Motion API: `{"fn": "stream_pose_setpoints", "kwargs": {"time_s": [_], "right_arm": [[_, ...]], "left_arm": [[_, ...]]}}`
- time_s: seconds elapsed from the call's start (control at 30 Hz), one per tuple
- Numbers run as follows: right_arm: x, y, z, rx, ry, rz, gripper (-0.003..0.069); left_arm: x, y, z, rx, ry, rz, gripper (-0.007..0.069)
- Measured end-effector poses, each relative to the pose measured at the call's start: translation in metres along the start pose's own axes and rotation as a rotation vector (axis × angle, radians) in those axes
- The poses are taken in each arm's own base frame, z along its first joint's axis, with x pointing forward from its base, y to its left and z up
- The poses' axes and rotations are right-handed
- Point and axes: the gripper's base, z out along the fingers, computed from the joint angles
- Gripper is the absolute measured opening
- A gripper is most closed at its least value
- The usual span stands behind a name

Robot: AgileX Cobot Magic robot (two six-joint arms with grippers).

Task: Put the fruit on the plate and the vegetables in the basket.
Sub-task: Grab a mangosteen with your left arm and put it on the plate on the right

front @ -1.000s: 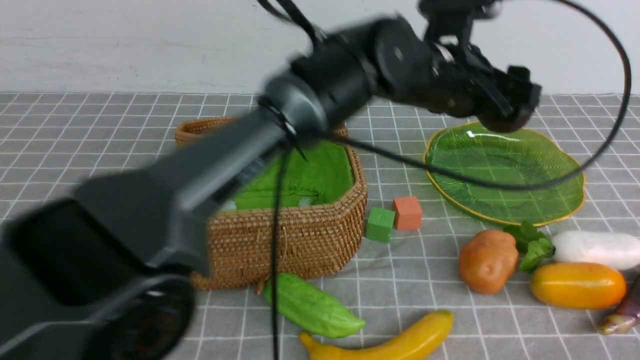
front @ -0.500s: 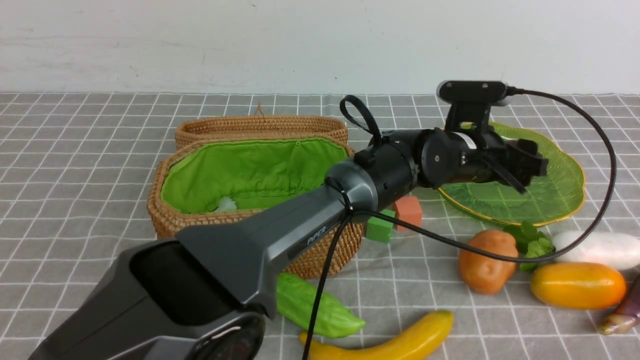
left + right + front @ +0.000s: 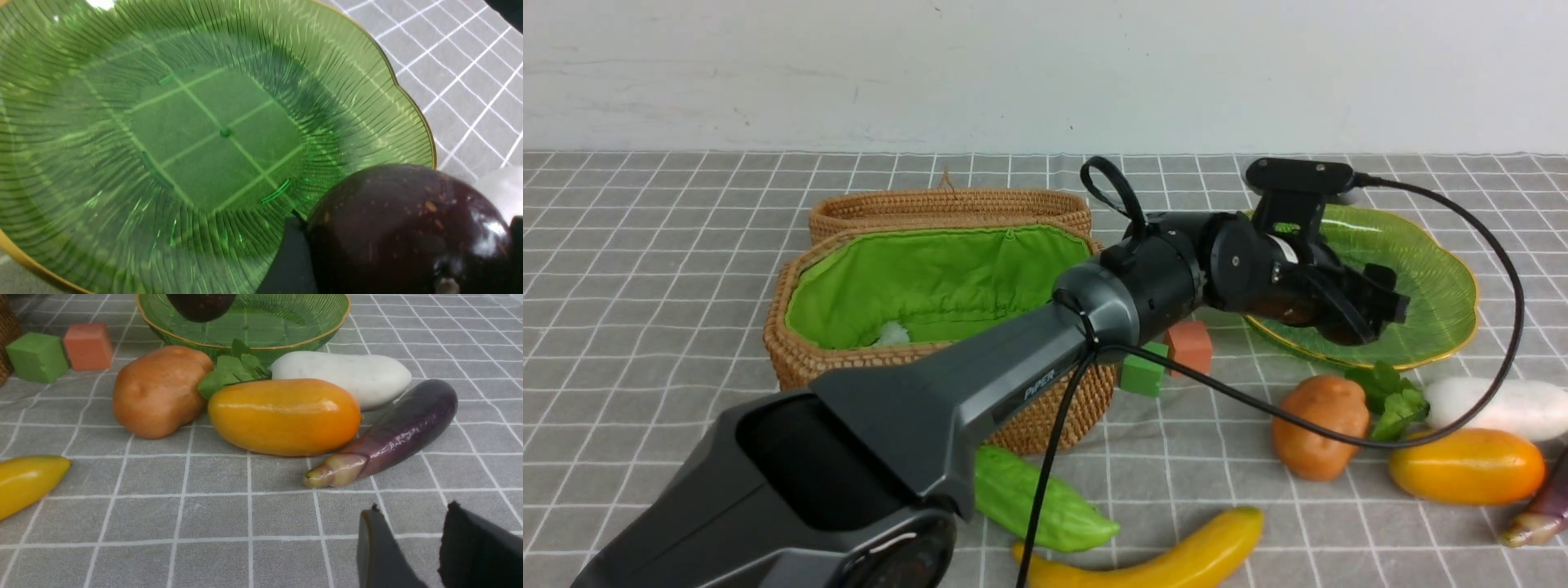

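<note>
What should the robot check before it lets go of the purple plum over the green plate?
1. The plum sits between the fingers of the left gripper: ok.
2. The plum hangs over the plate, inside its rim: ok.
3. The plate has nothing else in it: ok.
4. The plum is low enough to drop gently: cannot tell.
5. The right gripper is open, empty and off by the eggplant: ok.

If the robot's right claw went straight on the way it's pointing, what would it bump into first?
Probably the eggplant, which lies across the path of the right gripper. Its tilt is hard to judge, so it could touch the tablecloth first.
</note>
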Motion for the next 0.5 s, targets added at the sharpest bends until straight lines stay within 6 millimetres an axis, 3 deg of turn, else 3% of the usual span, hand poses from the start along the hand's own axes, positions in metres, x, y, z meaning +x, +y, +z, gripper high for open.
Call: {"fn": "stream_pose_setpoints", "kwargs": {"time_s": [0.5], "right_arm": [[0.000,0.000,0.000,0.000,0.000,0.000,0.0240]], "left_arm": [[-0.015,0.006,-0.002,-0.074,-0.165,0.092,0.0602]]}}
